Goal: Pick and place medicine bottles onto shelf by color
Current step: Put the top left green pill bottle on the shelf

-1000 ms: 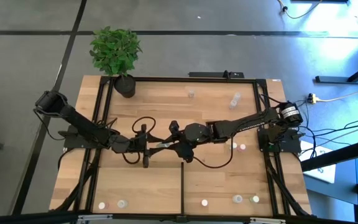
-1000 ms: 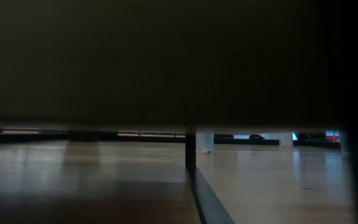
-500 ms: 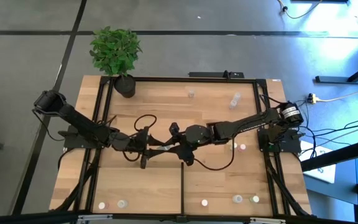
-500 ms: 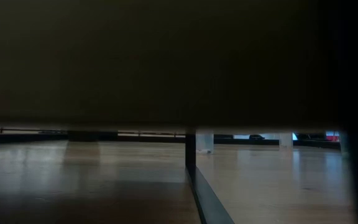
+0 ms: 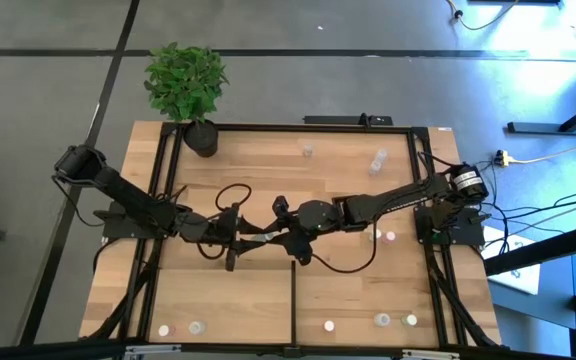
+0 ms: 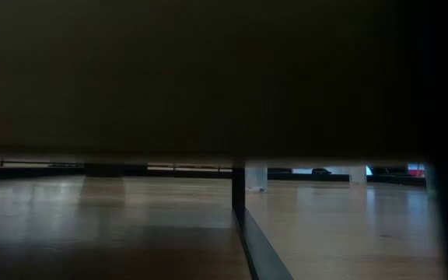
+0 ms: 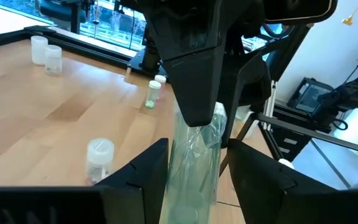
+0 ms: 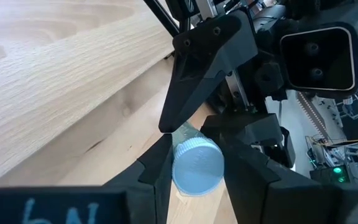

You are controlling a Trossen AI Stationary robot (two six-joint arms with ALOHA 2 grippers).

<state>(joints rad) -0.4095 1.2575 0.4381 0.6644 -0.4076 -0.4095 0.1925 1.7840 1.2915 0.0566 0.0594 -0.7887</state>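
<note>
A small clear medicine bottle (image 5: 262,237) with a pale blue-white cap (image 8: 196,167) hangs level over the middle of the shelf (image 5: 348,190), between my two grippers. My left gripper (image 5: 251,238) reaches in from the table's left and is shut on it. My right gripper (image 5: 274,236) reaches in from the right and is shut on its other end. Further bottles stand on the shelf: three at the far side (image 5: 378,160), two near the right rail (image 5: 383,236), and several along the near edge (image 5: 382,320). My left gripper pinches the bottle's clear body (image 7: 194,168) between its two fingers, at the end away from the cap. The fingers come nearly level from the table's left and lie along the bottle, which is clear of the boards. My right gripper pinches the cap end (image 8: 194,149) between its two fingers. They slant down from the table's right and lie along the bottle. The cap's top faces back toward my wrist, and the bottle hangs clear of the shelf.
A potted plant (image 5: 203,137) stands at the far left corner. A short black divider bar (image 5: 293,300) splits the near half of the shelf. Black rails (image 5: 413,180) edge the panel, and loose cables (image 5: 228,195) lie under the arms.
My left gripper has swung a little, its fingers turning toward the near side, while staying in place on the bottle. The right gripper and the bottle have kept where they were.
</note>
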